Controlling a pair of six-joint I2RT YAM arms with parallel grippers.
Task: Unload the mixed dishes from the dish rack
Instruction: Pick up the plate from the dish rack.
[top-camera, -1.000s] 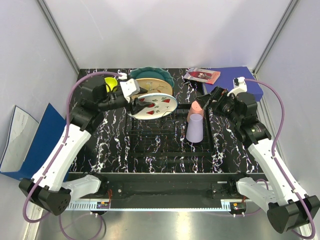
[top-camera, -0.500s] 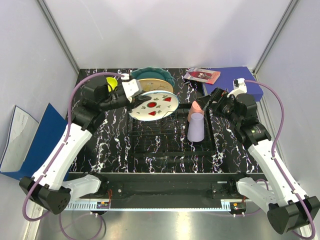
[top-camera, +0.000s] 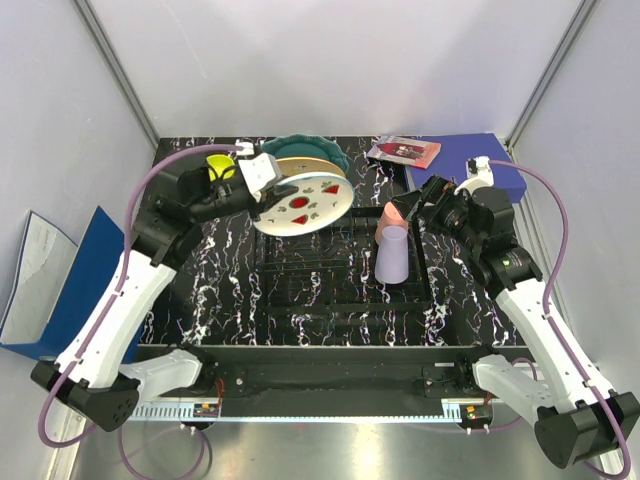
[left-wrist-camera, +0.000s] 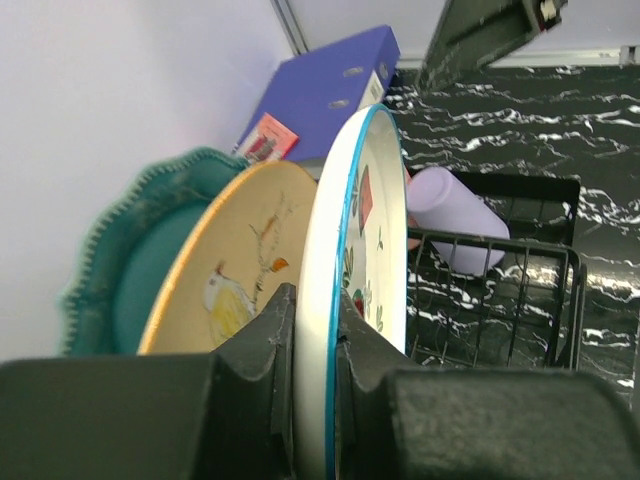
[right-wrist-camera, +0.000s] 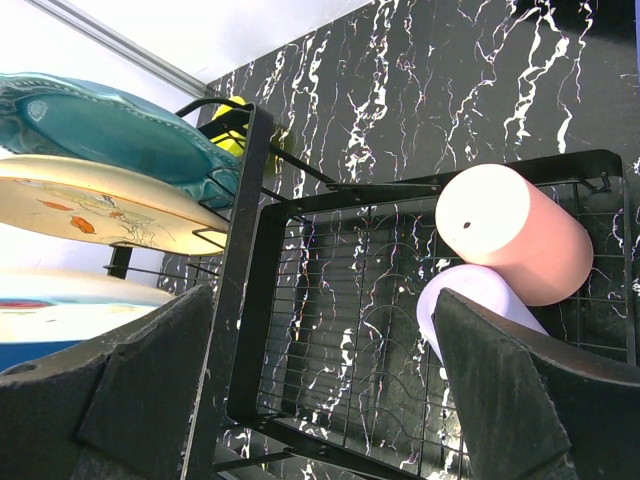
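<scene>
My left gripper is shut on the rim of the white plate with red-green marks, holding it on edge in the dish rack. Behind it the cream-orange plate and the teal scalloped plate stand in the slots. The yellow bowl sits at the rack's back left. The pink cup and lavender cup lie in the rack's right side. My right gripper hangs open beside them, holding nothing.
A blue binder and a small red-patterned booklet lie at the back right of the marble table. Another blue folder leans off the table's left side. White walls close in the sides and back.
My left gripper has shut on the white plate's rim and raised it up a little. The right arm has barely moved.
</scene>
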